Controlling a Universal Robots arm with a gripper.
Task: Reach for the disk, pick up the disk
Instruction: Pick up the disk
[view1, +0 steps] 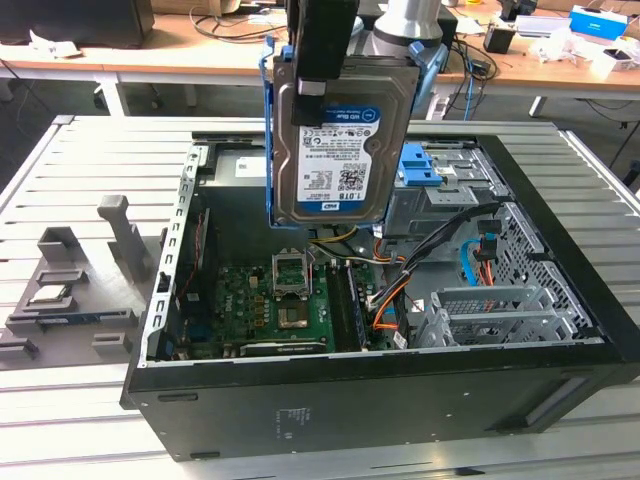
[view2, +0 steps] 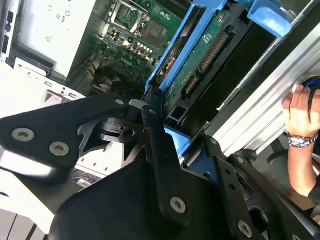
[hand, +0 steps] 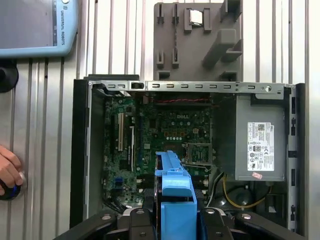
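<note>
- The disk (view1: 340, 150): brushed silver-grey metal shell, a glossy white-and-blue paper label, and a smooth blue plastic bracket round its edges.
- The claw (view2: 165, 145): matt black metal links with bright steel screw heads.
- The computer case (view1: 380, 400): matt black painted sheet metal outside, bare dull-grey perforated steel inside.
- The motherboard (hand: 165, 130): green circuit board, slightly shiny.
- The surface (view1: 80, 160): ribbed, pale brushed aluminium.
- The fixture tray (hand: 200, 40): matt grey plastic.
</note>
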